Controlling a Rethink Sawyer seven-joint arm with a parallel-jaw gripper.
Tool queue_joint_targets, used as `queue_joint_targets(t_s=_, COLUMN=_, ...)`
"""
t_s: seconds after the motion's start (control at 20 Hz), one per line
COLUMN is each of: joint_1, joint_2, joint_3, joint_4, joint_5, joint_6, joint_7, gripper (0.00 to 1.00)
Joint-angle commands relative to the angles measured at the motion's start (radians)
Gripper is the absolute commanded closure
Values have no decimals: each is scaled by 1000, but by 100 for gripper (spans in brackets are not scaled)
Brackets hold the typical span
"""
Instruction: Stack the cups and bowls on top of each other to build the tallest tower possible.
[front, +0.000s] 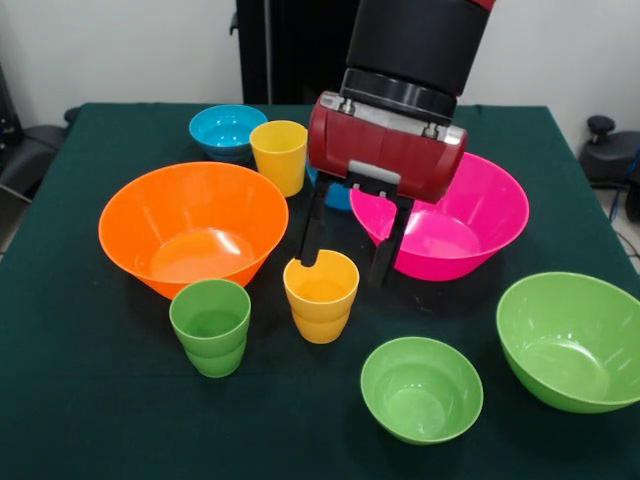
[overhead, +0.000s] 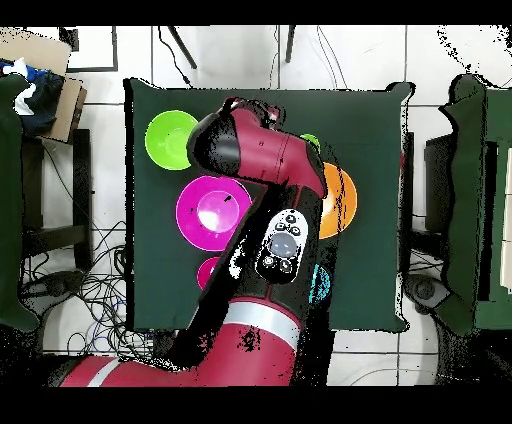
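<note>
Front view: the tool (front: 345, 245) hangs with its two dark fingers spread wide and nothing held. The right finger hangs over the rear rim of the orange-yellow cup (front: 321, 294); the left finger stands clear, beside the large pink bowl (front: 452, 215). That cup stands upright on the counter (front: 80, 400), just beside the green cup (front: 211, 326). The large orange bowl (front: 192, 222) lies behind them; the yellow cup (front: 279, 155) and a blue bowl (front: 226, 130) sit further back. The small green bowl (front: 421, 388) and large green bowl (front: 573, 340) are nearest the camera.

Overhead view: the arm (overhead: 262, 160) hides the tool and cups. No tower is visible.

Judgement: the step appears to be moving the open gripper over the orange-yellow cup. The fingers should straddle one wall squarely and descend further before closing, or the cup may tip.
</note>
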Motion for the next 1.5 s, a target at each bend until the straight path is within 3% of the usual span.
queue_joint_targets(t_s=0.05, joint_1=18, joint_2=49, joint_3=100, joint_4=40, joint_5=12, joint_6=-33, joint_7=182, gripper=0)
queue_joint_targets(t_s=0.65, joint_1=56, joint_2=49, joint_3=46, joint_4=53, joint_5=16, joint_6=-37, joint_7=189, gripper=0)
queue_joint_targets(t_s=1.2, joint_1=44, joint_2=24, joint_3=69, joint_4=113, joint_5=-1, joint_6=-77, joint_7=200, gripper=0)
queue_joint_targets(t_s=1.3, joint_1=40, joint_2=8, joint_3=73, joint_4=139, joint_5=-3, joint_6=-56, joint_7=196, gripper=0)
queue_joint_targets(t_s=1.5, joint_1=66, joint_2=-62, joint_3=37, joint_4=216, joint_5=-8, joint_6=94, joint_7=172, gripper=0)
